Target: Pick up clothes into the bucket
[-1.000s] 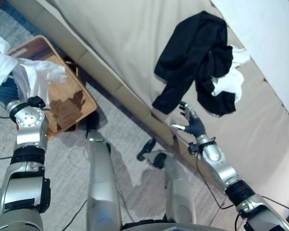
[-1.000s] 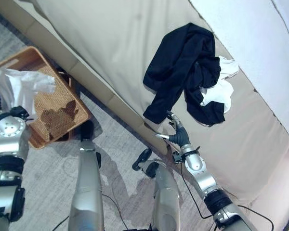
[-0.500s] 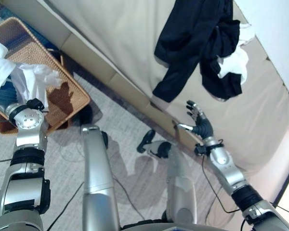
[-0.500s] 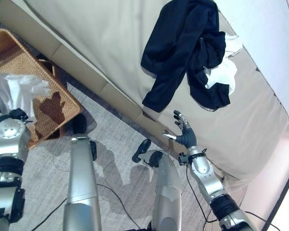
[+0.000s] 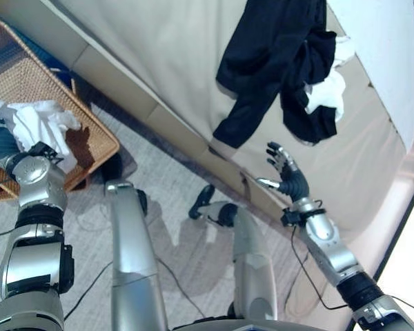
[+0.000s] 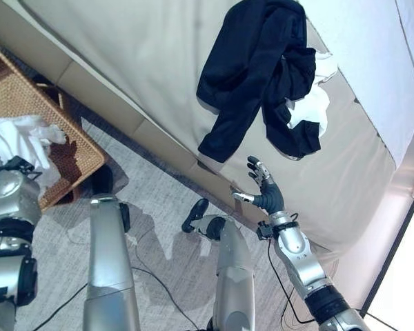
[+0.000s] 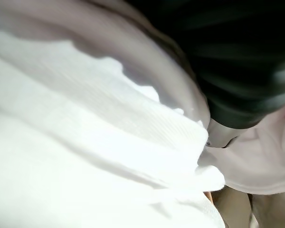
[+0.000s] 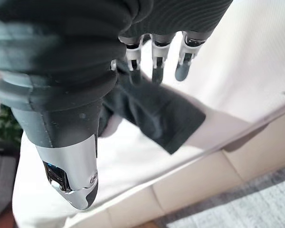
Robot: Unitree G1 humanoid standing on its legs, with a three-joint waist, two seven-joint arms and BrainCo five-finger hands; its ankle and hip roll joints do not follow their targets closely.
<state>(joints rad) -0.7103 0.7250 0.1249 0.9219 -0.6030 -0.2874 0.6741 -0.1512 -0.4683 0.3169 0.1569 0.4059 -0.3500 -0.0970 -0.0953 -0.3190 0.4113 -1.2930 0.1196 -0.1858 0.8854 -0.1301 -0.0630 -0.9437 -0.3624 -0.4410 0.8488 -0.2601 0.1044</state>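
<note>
**A:** Why is the right hand (image 5: 284, 174) hanging by the edge of the sofa (image 5: 159, 62) with its fingers spread?

**B:** Probably lining up on the black garment (image 5: 269, 62) draped there over a white one (image 5: 328, 93); nothing's touching.

**A:** And the left?

**B:** It's buried in white cloth (image 5: 34, 127) over the wicker basket (image 5: 27, 76). Can't tell whether its fingers are gripping; I'm guessing it's dropping that in.

Beige sofa (image 5: 172, 48) with cushioned seat; grey carpet (image 5: 186, 262) in front; white wall (image 5: 393, 41) behind.
</note>
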